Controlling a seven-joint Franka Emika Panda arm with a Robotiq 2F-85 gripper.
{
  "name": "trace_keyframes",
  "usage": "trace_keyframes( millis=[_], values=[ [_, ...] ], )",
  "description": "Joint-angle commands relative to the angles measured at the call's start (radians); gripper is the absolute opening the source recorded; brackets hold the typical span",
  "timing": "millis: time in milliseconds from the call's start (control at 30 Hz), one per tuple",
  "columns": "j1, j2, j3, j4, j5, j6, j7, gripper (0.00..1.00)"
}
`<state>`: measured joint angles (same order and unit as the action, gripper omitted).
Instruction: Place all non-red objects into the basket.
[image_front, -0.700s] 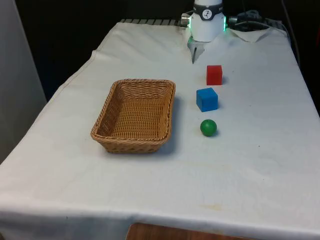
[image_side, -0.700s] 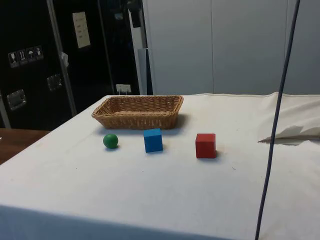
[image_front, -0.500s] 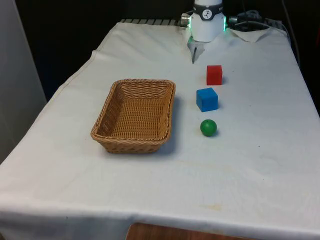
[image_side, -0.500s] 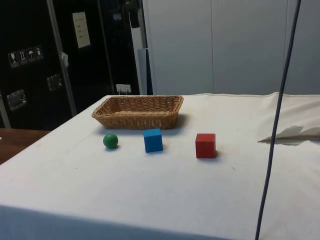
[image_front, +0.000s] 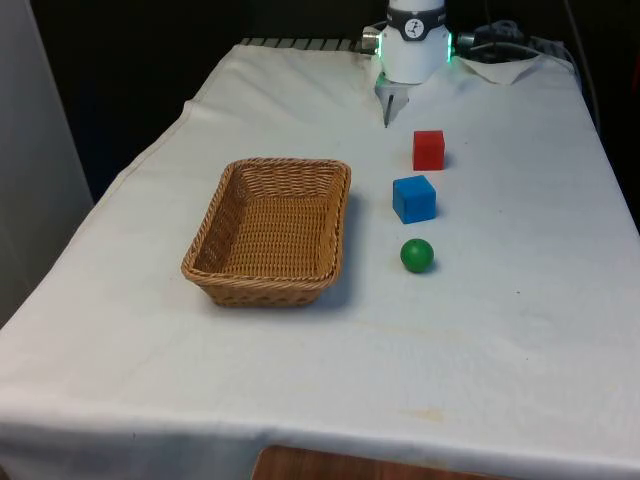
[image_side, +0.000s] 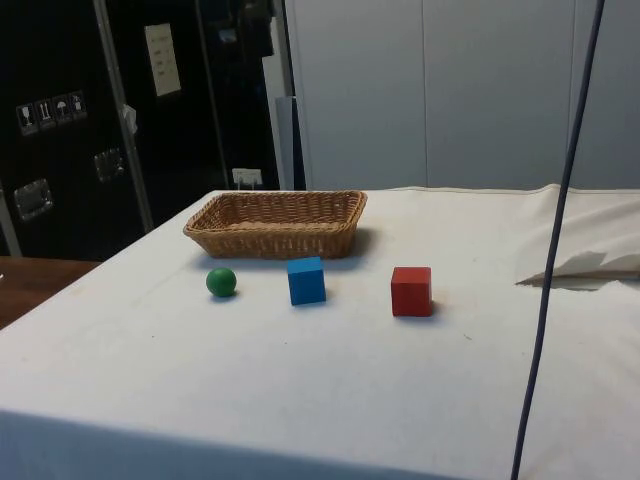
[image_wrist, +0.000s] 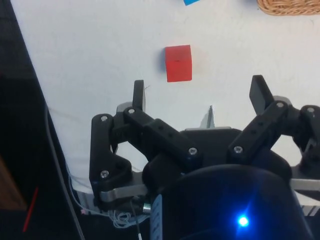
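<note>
1. My gripper (image_wrist: 197, 97) hung with its fingers apart and nothing between them, high above the far end of the tabletop (image_front: 520, 330).
2. No step had begun by my judgement: the wicker basket (image_front: 268, 230) at centre left of the front view held nothing.
3. The blue cube (image_front: 414, 198) sat right of the basket, a little apart from it, between the red cube (image_front: 428, 150) above it in the frame and the green ball (image_front: 417, 255) below it. In the side view the three ran in a row, ball (image_side: 221, 282), blue cube (image_side: 306, 280), red cube (image_side: 411, 291), in front of the basket (image_side: 275, 224).
4. The next move, I judged, called for reaching past the red cube, coming down over the blue cube and closing on its flat sides.
5. A white cloth covered the tabletop; dark cabinets (image_side: 60, 120) filled the upper left of the side view, pale wall panels (image_side: 450, 90) the upper right.
</note>
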<state>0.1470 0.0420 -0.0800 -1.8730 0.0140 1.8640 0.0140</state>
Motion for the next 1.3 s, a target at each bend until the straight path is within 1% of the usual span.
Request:
trace_keyframes(
  millis=[0,200,233,267,467,500,567,767,800,833,900,1067,1100,1133,1267],
  values=[
    [0.003,0.0,0.003,-0.001,-0.009,0.008,0.011,1.0],
    [0.003,-0.003,0.018,-0.005,-0.012,0.027,0.009,1.0],
    [0.0,0.0,0.016,0.0,-0.003,0.012,0.003,1.0],
    [0.002,-0.004,0.022,-0.008,-0.011,0.034,0.008,1.0],
    [0.002,-0.002,0.031,-0.022,-0.006,0.065,-0.001,1.0],
    [0.0,0.0,0.031,-0.014,-0.004,0.047,-0.002,1.0],
    [0.001,-0.001,0.034,-0.038,-0.002,0.087,-0.006,1.0],
    [0.0,0.001,0.036,-0.081,0.009,0.145,-0.019,1.0],
    [0.0,0.002,0.036,-0.086,0.01,0.153,-0.021,1.0],
    [0.0,0.001,0.035,-0.078,0.001,0.133,-0.015,1.0],
    [0.0,0.002,0.036,-0.096,0.012,0.165,-0.026,1.0],
    [0.0,-0.001,0.036,-0.132,0.015,0.208,-0.036,1.0],
    [0.0,0.002,0.035,-0.128,0.006,0.198,-0.031,1.0],
    [0.0,-0.002,0.036,-0.137,0.015,0.214,-0.037,1.0],
    [0.001,-0.007,0.036,-0.161,0.012,0.238,-0.043,1.0]
  ],
)
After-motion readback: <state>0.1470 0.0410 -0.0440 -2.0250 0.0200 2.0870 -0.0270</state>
